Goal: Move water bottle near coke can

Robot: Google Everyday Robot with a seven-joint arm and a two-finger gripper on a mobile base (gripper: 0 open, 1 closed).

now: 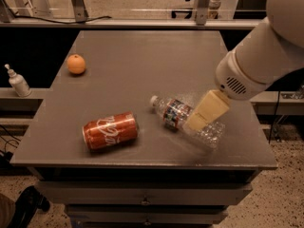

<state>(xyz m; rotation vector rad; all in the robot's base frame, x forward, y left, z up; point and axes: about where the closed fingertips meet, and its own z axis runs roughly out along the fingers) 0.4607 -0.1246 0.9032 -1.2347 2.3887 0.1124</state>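
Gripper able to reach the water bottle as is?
Likely yes: the gripper sits right over the lying water bottle, nothing between them; the coke can lies apart, off the cap end.

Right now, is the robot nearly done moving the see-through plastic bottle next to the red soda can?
Nearly. Done: the clear ribbed plastic water bottle lies on the grey table, a short gap from the red Coke can, cap towards it. In hand: the cream gripper is lifting away from over the bottle. Left: drawing the gripper fully away.
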